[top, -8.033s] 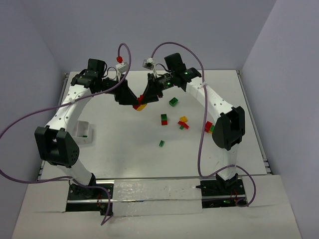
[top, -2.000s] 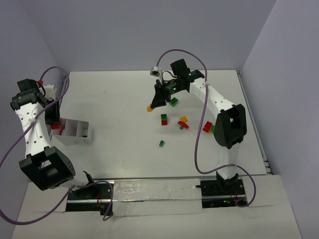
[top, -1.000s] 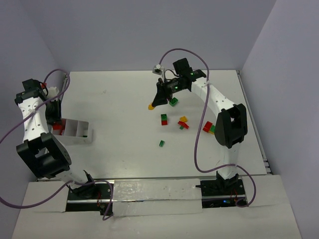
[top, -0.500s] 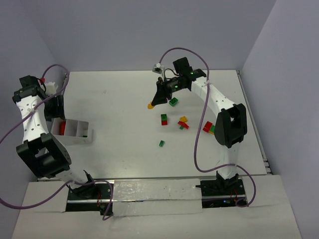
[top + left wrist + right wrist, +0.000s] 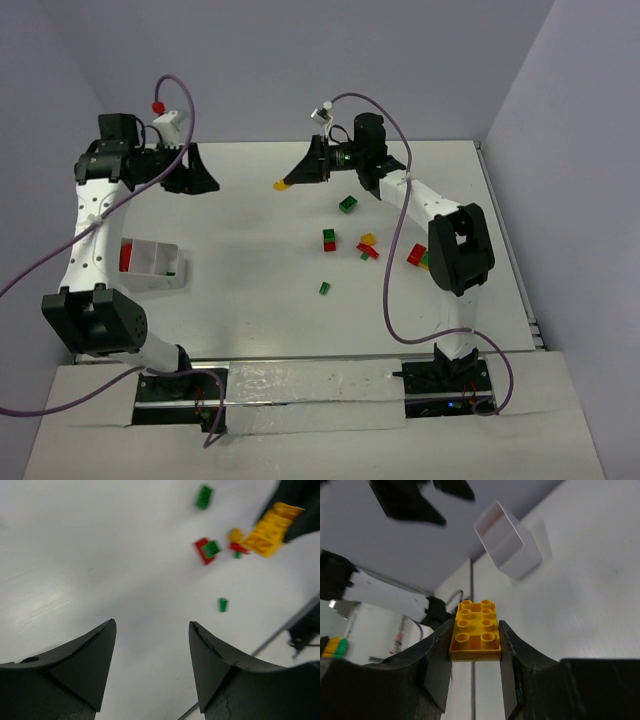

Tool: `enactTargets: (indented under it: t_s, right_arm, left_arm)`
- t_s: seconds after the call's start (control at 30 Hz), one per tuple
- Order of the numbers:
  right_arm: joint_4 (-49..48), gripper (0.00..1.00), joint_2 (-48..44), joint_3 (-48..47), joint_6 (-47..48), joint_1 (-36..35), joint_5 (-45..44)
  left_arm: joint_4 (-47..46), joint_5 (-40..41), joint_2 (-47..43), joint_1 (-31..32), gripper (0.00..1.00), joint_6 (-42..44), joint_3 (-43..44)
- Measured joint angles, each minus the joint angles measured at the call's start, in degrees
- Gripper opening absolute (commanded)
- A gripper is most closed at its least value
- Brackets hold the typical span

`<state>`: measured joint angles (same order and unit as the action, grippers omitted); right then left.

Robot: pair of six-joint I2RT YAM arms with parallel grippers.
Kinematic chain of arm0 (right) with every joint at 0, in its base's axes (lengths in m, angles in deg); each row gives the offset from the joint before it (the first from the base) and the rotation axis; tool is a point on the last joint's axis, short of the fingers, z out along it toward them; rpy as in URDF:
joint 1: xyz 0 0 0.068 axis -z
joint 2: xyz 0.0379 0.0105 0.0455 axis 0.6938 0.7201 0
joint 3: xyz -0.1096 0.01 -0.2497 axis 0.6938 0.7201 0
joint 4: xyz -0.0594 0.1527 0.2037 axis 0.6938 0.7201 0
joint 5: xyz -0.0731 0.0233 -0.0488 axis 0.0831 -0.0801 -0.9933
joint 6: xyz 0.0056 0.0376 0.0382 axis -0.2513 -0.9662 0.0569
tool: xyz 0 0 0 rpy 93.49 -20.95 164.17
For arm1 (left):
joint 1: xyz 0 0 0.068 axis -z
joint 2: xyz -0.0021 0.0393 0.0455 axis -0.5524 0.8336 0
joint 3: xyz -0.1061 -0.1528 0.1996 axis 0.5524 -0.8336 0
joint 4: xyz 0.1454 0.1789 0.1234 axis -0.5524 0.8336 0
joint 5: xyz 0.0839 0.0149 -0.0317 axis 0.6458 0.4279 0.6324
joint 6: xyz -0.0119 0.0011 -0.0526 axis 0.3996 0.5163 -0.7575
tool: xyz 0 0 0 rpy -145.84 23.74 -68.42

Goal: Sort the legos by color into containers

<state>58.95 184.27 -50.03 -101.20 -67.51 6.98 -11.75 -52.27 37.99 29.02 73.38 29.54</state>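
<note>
Top external: right gripper [image 5: 303, 172] is up off the table [image 5: 250, 310] over its far middle, clenched on a yellow brick [image 5: 285, 183]. Right wrist confirms it: brick pinched by its long sides, studs toward the camera, far end poking past the fingertips. Left gripper [image 5: 200, 178] is also raised, over the far left part, jaws apart and nothing in them. Left wrist shows only bare table between its fingers. The two grippers face each other, well apart.

Container [image 5: 155, 281] sits by the left edge of the table, with a red brick [image 5: 127, 255] in its left compartment. Maybe something green in the right one, too small to be sure. Loose bricks [image 5: 347, 205] in green, red and yellow, a few stacked, lie right of the table's middle, not yet sorted.

Step in hand, my read: get the yellow brick to the container, likely the middle compartment, by a reach across or a pass to the left gripper. To do it well:
- Keep the pinch firm in travel.
- If passing, left takes the free end and closes fully before right lets go.
- Line up squarely over one compartment, come low, then release so it can't bounce in with the red.
- Keep the arms out of each other's way.
</note>
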Motion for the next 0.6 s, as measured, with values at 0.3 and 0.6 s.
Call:
enactTargets:
  t_s: [0.3,0.6]
  right_arm:
    - [-24.3,0.0,1.4,-0.1,-25.4,-0.3,0.9]
    - [-21.8,0.0,1.4,-0.1,-26.6,-0.7,0.9]
  left_arm:
    - [-7.4,-5.9,2.1,10.6,0.75,-5.7,2.4]
    - [-21.4,4.6,-6.2,20.0,0.76,-0.5,-5.1]
